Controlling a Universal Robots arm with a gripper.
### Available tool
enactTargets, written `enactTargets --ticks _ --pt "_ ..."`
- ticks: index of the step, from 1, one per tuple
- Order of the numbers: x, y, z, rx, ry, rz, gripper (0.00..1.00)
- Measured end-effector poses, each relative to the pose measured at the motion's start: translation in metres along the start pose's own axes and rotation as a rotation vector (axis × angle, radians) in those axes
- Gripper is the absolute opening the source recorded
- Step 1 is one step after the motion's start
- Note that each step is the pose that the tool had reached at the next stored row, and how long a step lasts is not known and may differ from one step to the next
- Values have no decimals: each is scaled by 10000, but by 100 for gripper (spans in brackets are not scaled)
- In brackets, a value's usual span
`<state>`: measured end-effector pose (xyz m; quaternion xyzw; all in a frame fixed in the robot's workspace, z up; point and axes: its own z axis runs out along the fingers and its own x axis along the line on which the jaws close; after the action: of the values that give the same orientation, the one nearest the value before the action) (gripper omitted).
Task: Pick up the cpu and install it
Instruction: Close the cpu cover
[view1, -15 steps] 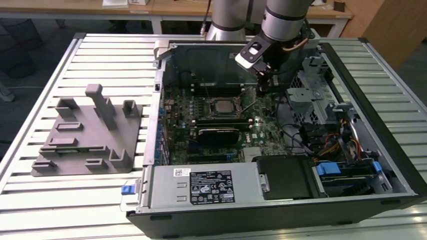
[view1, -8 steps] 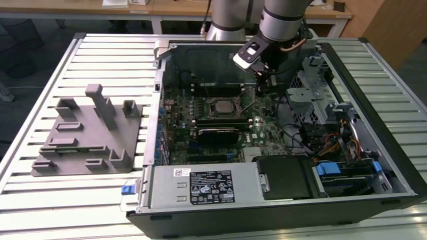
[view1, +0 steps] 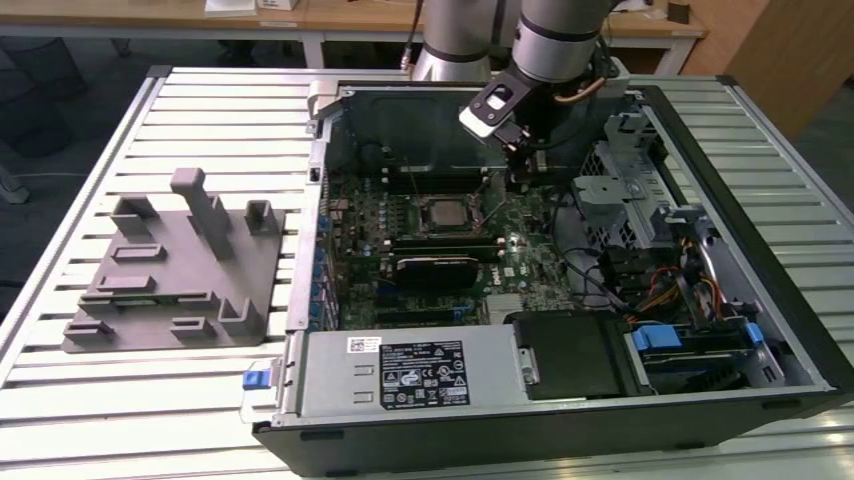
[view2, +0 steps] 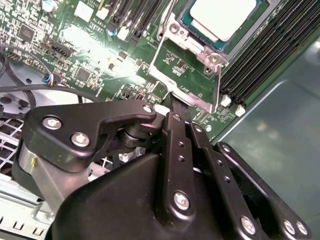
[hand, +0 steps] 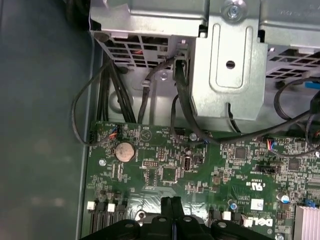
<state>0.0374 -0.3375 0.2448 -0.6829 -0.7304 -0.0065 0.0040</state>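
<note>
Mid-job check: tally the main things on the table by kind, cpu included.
computer case: 1
grey tray: 1
cpu: 1
Total: 3

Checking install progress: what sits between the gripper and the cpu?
In the second wrist view, a silver metal socket frame lies between the gripper and the cpu.
</note>
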Motion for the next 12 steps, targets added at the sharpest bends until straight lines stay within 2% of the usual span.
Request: enactTargets --ticks 12 --pt "13 -132 15 0 0 0 11"
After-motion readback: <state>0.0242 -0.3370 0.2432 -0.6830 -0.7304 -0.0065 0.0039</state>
